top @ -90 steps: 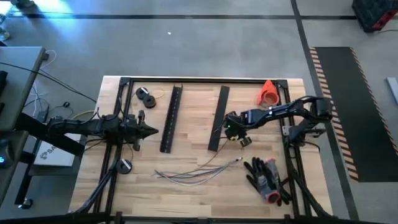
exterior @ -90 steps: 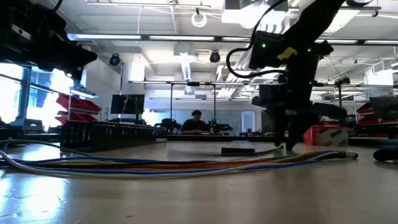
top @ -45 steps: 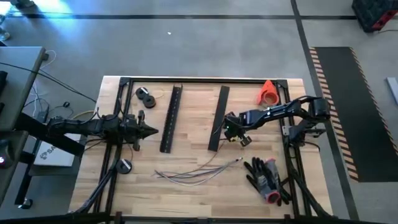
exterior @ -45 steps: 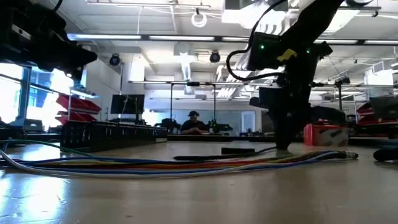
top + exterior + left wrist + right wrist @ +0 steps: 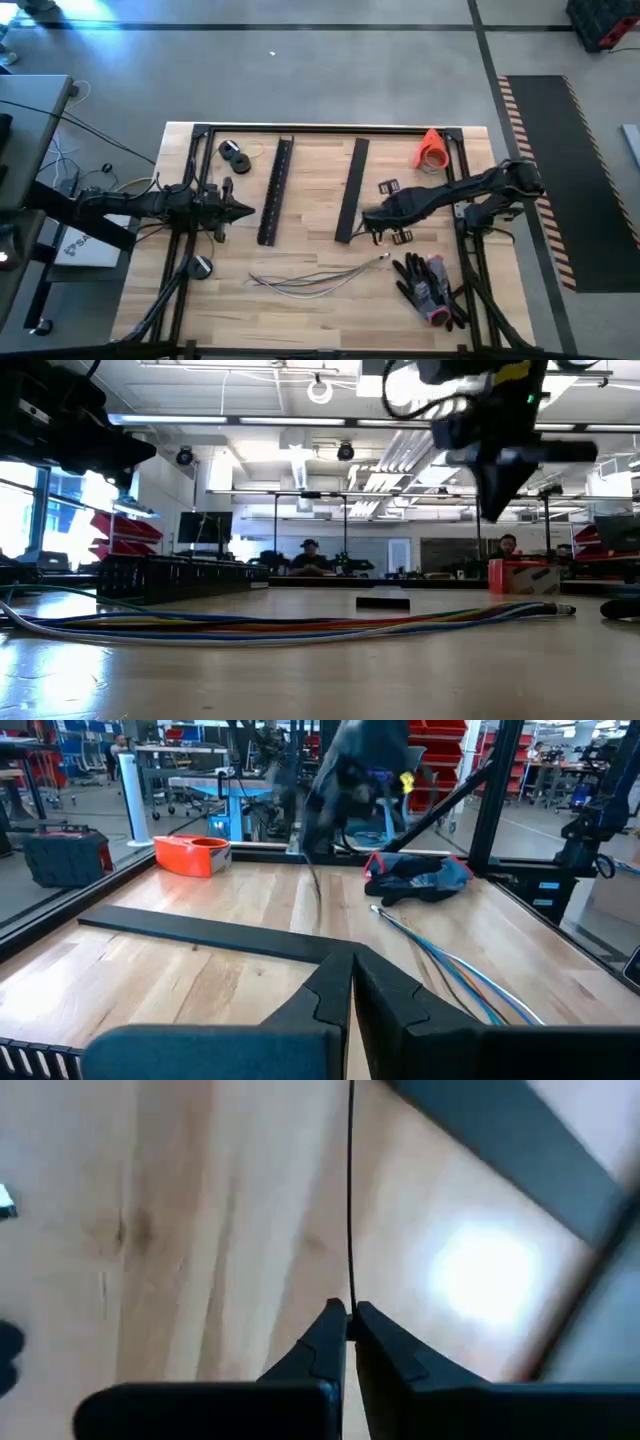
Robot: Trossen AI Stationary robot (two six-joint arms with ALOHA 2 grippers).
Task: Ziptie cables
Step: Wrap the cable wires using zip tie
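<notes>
The cables (image 5: 318, 276) lie loose on the table near its front edge, also seen as a coloured bundle in the low view (image 5: 300, 622) and in the left wrist view (image 5: 445, 965). My right gripper (image 5: 366, 222) hovers raised above the table (image 5: 497, 510), beside the near end of the right black bar (image 5: 350, 190). It is shut on a thin black zip tie (image 5: 350, 1200). My left gripper (image 5: 246, 210) waits shut (image 5: 351, 970) at the table's left, beside the left black bar (image 5: 274, 192). My right gripper pinches one end of the zip tie (image 5: 349, 1292) between its two fingertips. The fingers point down at the table. The tie runs straight on from the tips and hangs below the gripper (image 5: 314, 880); whether its free end touches the table, I cannot tell.
An orange tape roll (image 5: 432, 150) sits at the far right. Dark gloves (image 5: 430, 285) lie at the near right. Black discs (image 5: 235, 152) lie at the far left and one (image 5: 200, 266) at the near left. Small black parts of its own gripper flank the right arm.
My right gripper has risen from the table beside the right bar's near end and shifted slightly toward the left edge, carrying the zip tie up with it. The left arm kept still.
</notes>
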